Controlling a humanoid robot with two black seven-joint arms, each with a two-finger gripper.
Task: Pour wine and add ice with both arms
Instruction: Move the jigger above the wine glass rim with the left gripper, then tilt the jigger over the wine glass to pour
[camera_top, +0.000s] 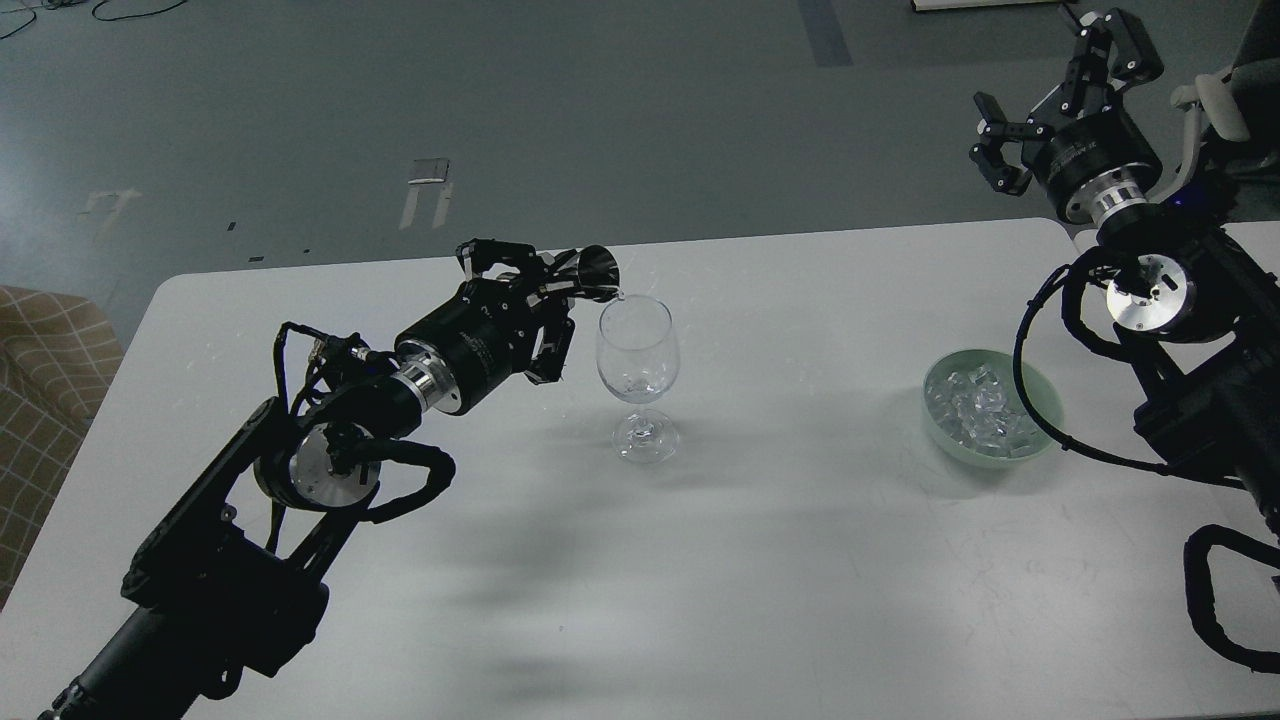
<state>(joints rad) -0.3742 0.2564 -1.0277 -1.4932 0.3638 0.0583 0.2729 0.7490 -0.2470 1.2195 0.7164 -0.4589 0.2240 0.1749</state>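
Observation:
A clear stemmed wine glass (638, 375) stands upright near the middle of the white table (780, 560). My left gripper (545, 290) is shut on a small dark metal cup (598, 270), tilted on its side with its lip at the glass's left rim. A thin clear trickle shows at the lip. The ice (978, 405), several clear cubes, lies in a pale green bowl (1040, 400) at the right. My right gripper (1045, 95) is open and empty, raised high beyond the table's far right corner, well above and behind the bowl.
A tan checked seat (45, 360) stands off the table's left edge. A chair (1215, 100) is behind my right arm. Grey floor lies beyond the far table edge. My right arm's cables (1030, 370) loop beside the bowl.

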